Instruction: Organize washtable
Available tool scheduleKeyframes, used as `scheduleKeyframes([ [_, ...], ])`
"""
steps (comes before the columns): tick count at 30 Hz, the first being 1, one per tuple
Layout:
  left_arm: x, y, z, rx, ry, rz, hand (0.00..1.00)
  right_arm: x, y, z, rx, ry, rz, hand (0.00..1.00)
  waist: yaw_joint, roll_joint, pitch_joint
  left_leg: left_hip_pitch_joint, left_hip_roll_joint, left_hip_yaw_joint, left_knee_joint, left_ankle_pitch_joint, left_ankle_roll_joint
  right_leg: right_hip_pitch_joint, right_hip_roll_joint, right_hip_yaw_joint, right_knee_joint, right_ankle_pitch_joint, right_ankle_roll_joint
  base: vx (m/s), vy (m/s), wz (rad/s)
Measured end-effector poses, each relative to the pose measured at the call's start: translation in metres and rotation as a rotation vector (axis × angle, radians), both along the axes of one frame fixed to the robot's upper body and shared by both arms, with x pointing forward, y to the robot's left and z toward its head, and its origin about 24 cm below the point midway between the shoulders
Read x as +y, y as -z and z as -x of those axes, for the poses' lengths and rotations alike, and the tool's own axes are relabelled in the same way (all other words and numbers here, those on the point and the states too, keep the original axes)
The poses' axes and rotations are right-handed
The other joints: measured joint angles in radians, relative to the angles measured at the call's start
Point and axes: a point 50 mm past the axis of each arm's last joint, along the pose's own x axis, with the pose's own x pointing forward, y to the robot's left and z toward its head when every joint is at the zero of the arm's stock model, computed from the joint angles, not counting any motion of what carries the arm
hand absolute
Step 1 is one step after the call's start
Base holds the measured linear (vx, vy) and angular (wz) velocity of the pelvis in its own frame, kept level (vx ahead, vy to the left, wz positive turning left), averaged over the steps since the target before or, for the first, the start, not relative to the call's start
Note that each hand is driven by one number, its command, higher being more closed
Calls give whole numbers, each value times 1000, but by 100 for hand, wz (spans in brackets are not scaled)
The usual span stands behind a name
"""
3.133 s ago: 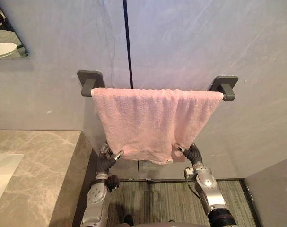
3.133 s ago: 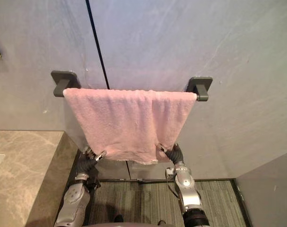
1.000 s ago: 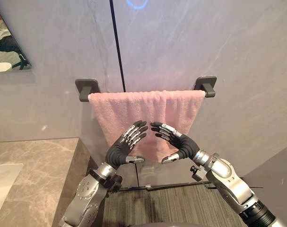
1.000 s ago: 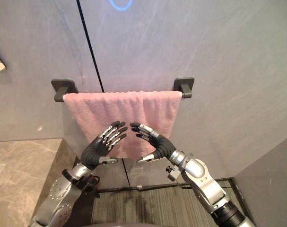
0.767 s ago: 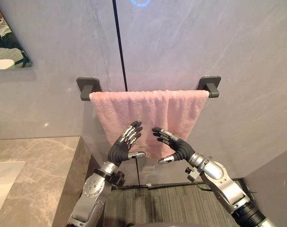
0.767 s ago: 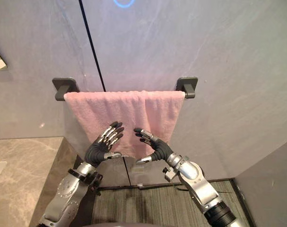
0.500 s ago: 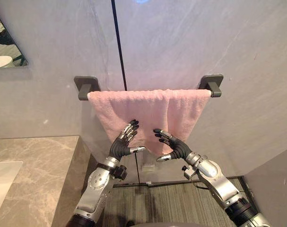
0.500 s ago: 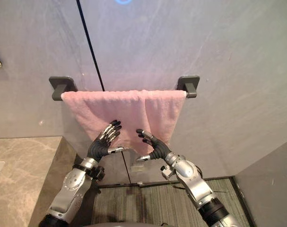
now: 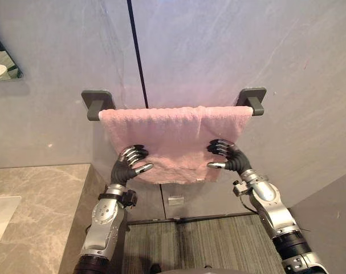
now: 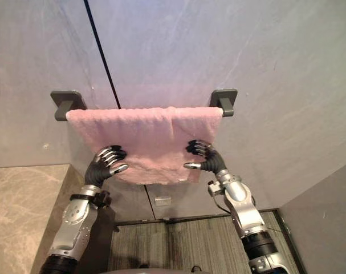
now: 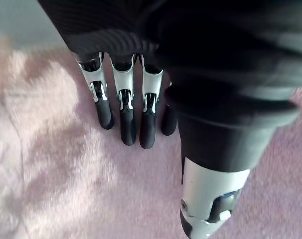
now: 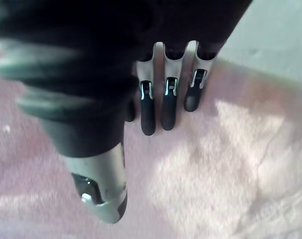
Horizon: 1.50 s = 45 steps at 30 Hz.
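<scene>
The pink towel (image 9: 173, 137) hangs over a rail between two dark brackets (image 9: 97, 103) on the grey wall (image 9: 218, 45), its lower edge hanging free above the floor; the left hand (image 9: 127, 162) is laid on the towel's lower left part and the right hand (image 9: 230, 158) on its lower right part, well apart; each hand is unclenched, its fingers (image 11: 122, 99) resting tip-first against the cloth, the thumb (image 11: 210, 199) held off and pinching nothing; a marble countertop (image 9: 36, 194) lies to the left.
</scene>
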Motion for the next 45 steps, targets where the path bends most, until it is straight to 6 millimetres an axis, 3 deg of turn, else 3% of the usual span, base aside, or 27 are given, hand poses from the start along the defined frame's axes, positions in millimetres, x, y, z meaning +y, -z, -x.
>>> scheduleKeyframes([
  [4, 16, 0, 9, -9, -91, 25, 0, -14, 2, 4, -1, 103, -47, 0, -1, -4, -1, 2, -1, 0, 0, 0, -1, 1, 1, -3, 1, 0, 0, 0, 0, 0],
  [17, 36, -8, 41, -68, -251, 111, 0, -56, 5, 27, -35, 367, -99, 0, -1, -4, -2, 18, -3, -24, 0, 2, -4, 29, 0, -30, 0, -6, -1, -14, -8, 5],
  [22, 44, -2, 54, -44, -310, 114, 0, -76, 10, 40, -19, 466, -65, 0, 0, -4, -2, 19, -4, -35, 0, 2, -3, 36, -7, -45, 0, -8, 2, -21, -4, 7],
  [27, 47, 8, 67, 3, -349, 123, 0, -81, 24, 55, 43, 484, -9, 0, 0, -4, -2, 19, -10, -39, 0, 2, -3, 38, -13, -51, 1, -11, 6, -6, 3, 3],
  [30, 43, 26, 71, 85, -334, 120, 0, -79, 40, 66, 112, 487, 27, 0, 0, -4, -1, 19, -15, -43, 0, 2, -3, 39, -15, -53, 2, -12, 7, -9, 5, 4],
  [34, 31, 55, 75, 223, -266, 117, 0, -69, 75, 76, 273, 436, 73, 0, 0, -5, 0, 19, -16, -48, 0, 2, -3, 43, -14, -58, 0, -12, 7, -14, -5, 3],
  [39, 12, 92, 85, 409, -167, 73, 0, -45, 116, 93, 459, 340, 124, 0, -2, -5, 15, 24, -15, -60, 0, 1, -3, 55, -14, -70, -1, -19, 7, -16, -13, 6],
  [45, 13, 128, 110, 620, -144, -7, 0, -36, 148, 113, 623, 279, 179, 0, 0, -2, 22, 28, -14, -58, 0, 0, -3, 58, -14, -67, 0, -24, 7, -2, -3, 1],
])
